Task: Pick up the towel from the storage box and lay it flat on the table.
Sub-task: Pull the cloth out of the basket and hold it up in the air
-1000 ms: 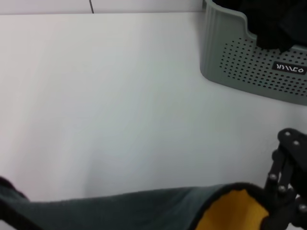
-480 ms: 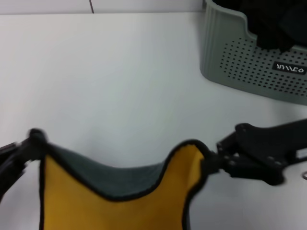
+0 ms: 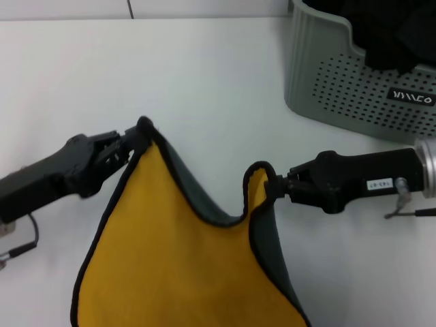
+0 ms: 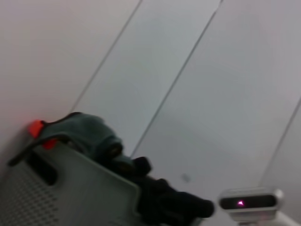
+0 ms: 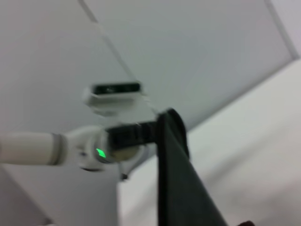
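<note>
- Currently I see the towel held up over the table, stretched between both grippers, yellow-orange face toward the head camera, dark teal face showing along the folded right edge
- Left gripper: fingers pinched on the towel's upper left corner, arm reaching in from the left
- Right gripper: fingers pinched on the upper right corner, arm reaching in from the right
- Towel's top edge sags in a dip between the two held corners; its lower part runs out of the head view
- Storage box stands at the far right of the table, well apart from the towel, a black cloth bundle inside it
- Right wrist view shows the towel's dark face hanging edge-on, with the left arm beyond it
- Left wrist view shows the box with dark cloth heaped at its rim
</note>
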Controlling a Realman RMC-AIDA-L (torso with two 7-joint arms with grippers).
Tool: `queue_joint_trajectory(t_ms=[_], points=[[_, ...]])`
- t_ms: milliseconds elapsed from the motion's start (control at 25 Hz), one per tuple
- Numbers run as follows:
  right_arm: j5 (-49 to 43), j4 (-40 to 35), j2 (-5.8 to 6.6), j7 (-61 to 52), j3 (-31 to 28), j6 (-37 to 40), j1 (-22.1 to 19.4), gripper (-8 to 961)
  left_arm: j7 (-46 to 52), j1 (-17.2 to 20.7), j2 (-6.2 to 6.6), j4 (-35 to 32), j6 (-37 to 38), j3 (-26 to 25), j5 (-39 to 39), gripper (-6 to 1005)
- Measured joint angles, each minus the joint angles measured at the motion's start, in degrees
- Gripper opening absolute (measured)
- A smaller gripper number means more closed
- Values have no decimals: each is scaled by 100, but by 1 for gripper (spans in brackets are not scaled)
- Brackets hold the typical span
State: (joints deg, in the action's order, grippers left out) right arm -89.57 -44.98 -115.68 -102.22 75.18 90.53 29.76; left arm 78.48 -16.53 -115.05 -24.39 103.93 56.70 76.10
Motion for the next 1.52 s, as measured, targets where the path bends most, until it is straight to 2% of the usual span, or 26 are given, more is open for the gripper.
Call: queue_joint_trajectory(t_ms=[160,280,360,680,920,1200,1520], points=[[-231,-17,-18,-5,148,-681,72,7,76,-120,-11,5,-417,-18,4,20],[-410,-45,0,-96,298,-1038,233,7,292,-256,-18,15,-1078,-9,8,20],[-749,-158,6,-337,308,-1093,378,7,401,-309,-18,17,-1416,9,14,20],[-2487,-831,20,-1693,298,-1175,993,7,491,-354,-17,28,-1963,-19,18,20],[-3516,-832,-2,-2212,304,-1078,1576,7,561,-435,-78,34,-2458,-21,16,21],[-3959,-786,-34,-2343,373,-1163,1804,8,552,-607,-166,74,-3148,15,46,21],[-4371,-759,-43,-2451,558,-1324,1881,8,415,-798,-268,81,-3481,16,315,21]])
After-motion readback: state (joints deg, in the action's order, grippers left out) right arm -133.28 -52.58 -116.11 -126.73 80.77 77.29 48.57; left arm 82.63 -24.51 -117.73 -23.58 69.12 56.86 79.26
